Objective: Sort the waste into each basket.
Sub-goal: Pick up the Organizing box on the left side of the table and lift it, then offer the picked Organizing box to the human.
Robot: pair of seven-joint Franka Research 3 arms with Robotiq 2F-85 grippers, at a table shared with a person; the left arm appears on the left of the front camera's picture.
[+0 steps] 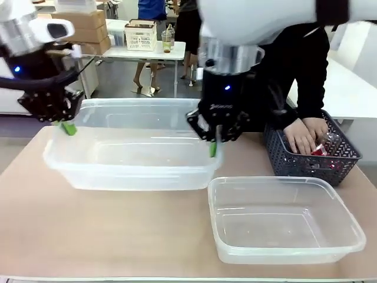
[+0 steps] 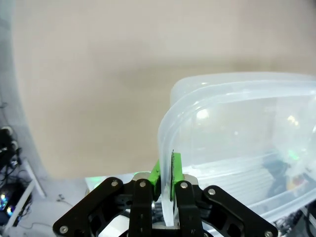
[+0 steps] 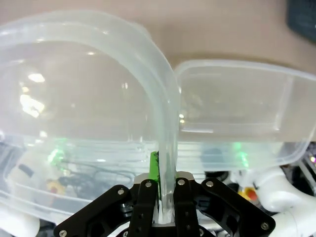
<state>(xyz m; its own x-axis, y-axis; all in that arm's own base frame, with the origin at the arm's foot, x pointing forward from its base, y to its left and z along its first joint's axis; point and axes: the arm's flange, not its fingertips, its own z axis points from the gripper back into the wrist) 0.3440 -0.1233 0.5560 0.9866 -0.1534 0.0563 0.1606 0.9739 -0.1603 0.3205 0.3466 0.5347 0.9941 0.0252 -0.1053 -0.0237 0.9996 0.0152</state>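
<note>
Tub [image 1: 132, 171] looks light, thin-walled, bendy and slick; my left fingers [image 1: 69, 128] and right fingers [image 1: 212, 147] are clamped on its rim at opposite ends, likely the stiffest hold.

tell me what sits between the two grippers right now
The large clear tub spans that gap: the left gripper pinches the rim at its left end, the right gripper the rim at its right end. The front view shows this.

White arms [image 1: 253, 17], blue wrist lights [image 1: 227, 88], black left hand [image 1: 69, 127] and right hand [image 1: 213, 146], green pads [image 2: 176, 173]
</note>
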